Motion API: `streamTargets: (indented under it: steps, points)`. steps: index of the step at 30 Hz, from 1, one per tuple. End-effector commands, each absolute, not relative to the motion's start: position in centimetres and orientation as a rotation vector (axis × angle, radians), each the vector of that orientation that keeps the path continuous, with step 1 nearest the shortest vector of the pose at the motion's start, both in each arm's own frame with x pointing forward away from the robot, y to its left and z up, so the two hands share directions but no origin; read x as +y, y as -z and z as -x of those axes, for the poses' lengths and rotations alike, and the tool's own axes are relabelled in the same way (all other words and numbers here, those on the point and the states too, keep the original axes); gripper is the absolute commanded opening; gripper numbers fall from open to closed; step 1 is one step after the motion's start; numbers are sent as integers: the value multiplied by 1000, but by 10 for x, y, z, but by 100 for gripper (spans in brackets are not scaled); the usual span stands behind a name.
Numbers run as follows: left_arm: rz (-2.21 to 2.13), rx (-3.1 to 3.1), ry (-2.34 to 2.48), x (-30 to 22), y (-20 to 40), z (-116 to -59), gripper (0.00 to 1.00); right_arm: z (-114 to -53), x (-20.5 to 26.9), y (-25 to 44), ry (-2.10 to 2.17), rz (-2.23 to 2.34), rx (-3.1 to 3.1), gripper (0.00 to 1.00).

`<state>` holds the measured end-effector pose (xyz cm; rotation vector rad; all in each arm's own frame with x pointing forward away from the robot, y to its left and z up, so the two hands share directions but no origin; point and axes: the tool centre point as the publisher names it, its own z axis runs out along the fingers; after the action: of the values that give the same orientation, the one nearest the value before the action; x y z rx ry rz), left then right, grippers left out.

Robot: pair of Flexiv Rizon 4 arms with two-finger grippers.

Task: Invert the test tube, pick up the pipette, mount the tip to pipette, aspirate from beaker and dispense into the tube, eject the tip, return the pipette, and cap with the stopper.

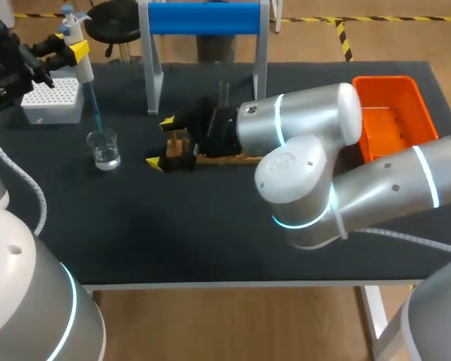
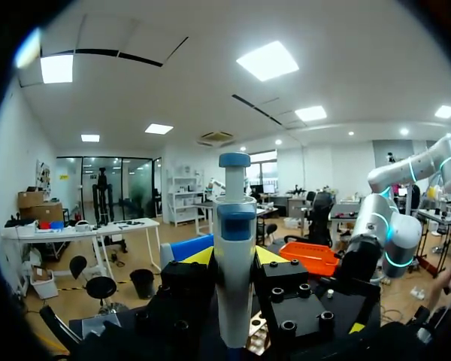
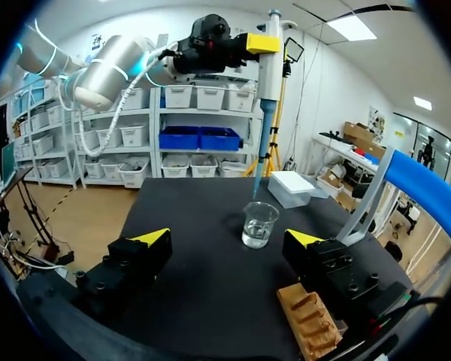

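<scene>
Our left gripper point(image 1: 77, 53) has jaws clamped on the pipette point(image 1: 83, 71) above the beaker point(image 1: 104, 149); our right gripper point(image 1: 161, 143) has jaws apart.

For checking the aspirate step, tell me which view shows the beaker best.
The right wrist view: the beaker stands whole ahead of the right gripper, liquid visible, the pipette tip just above its rim. The head view shows it small, from above. The left wrist view does not show it.
</scene>
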<state>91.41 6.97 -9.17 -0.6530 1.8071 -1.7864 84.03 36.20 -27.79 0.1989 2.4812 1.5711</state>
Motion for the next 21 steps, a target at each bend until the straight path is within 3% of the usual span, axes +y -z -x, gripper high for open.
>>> streamTargets:
  steps: [1,21]
  points:
    - [654,1802,1786,69,92,-914,0,-849,389,293,-1547,-222,2448,100]
    - [654,1802,1786,69,92,-914,0,-858,397,312,-1491,-252,2450,100]
